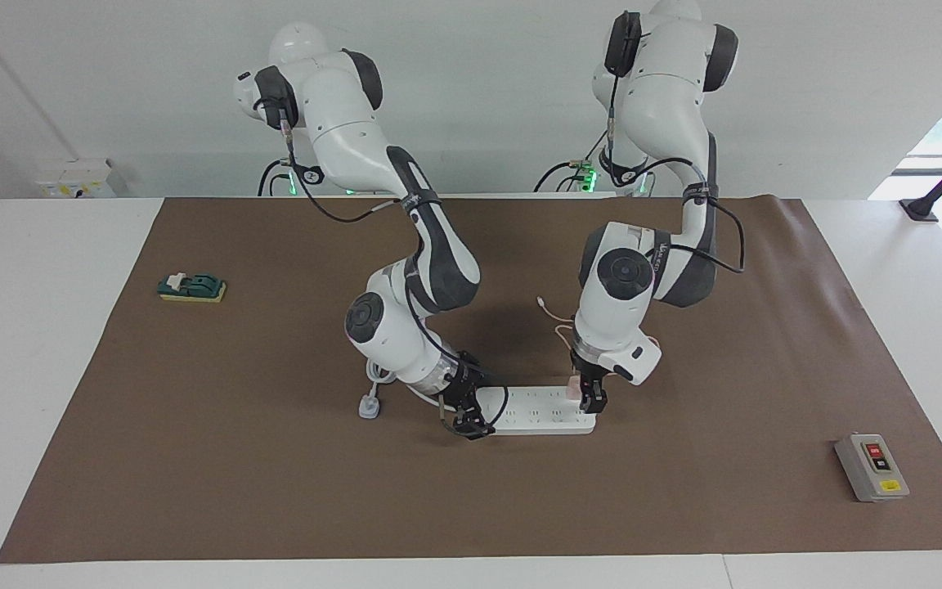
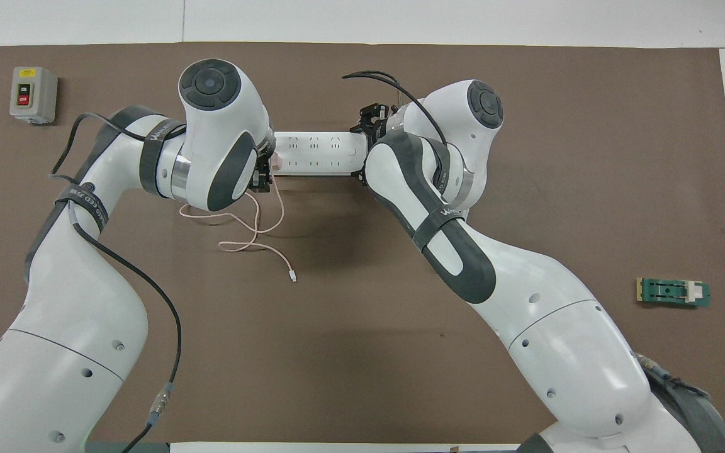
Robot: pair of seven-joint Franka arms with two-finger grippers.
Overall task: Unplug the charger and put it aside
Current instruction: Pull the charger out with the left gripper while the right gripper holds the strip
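cable: pink, loose loops on the mat, nearer the robots than the power strip.
charger: seated in the strip's socket at the left-arm end; not out yet.
left gripper: closing around the charger from above.
right gripper: clamped on the strip's other end, pinning it down.
progress: brace done, grasp under way; pull-out and setting aside left.
containers: none; grey button box and green block well apart from the strip.
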